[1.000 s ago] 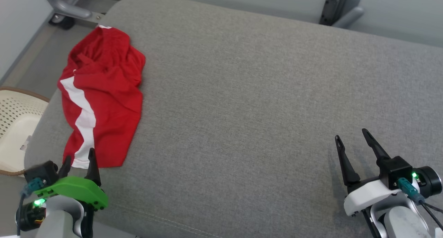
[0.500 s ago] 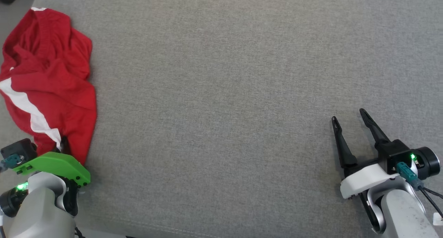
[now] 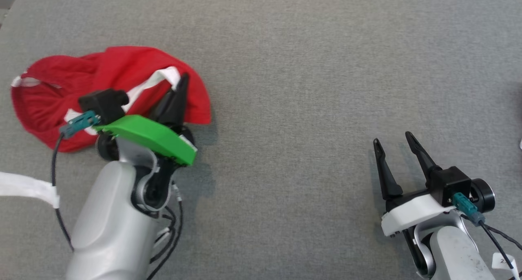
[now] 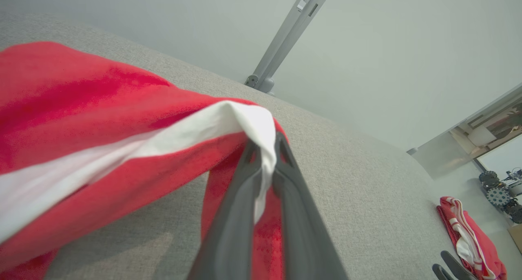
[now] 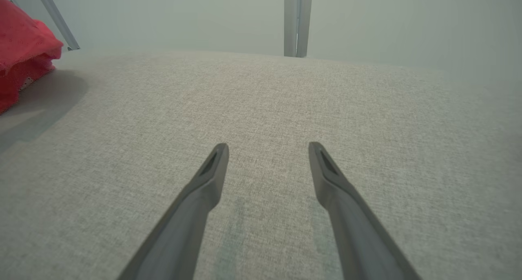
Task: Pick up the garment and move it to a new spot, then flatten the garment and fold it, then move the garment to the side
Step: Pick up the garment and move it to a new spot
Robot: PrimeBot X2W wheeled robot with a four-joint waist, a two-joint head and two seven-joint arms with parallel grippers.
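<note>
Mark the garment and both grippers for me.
garment (image 3: 43, 102), head view, red cloth on its left side.
left gripper (image 4: 265, 143), left wrist view, between tips pinching the cloth.
right gripper (image 5: 268, 145), right wrist view, between the open tips.

Grey fabric surface (image 3: 285, 68); a crumpled red-white cloth (image 4: 481, 239), perhaps, past its edge

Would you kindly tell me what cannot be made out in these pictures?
Head view: green cover hides part of the red garment.
Right wrist view: left edge cuts off the garment.
Left wrist view: red-and-white cloth at lower right, too small to identify.
</note>
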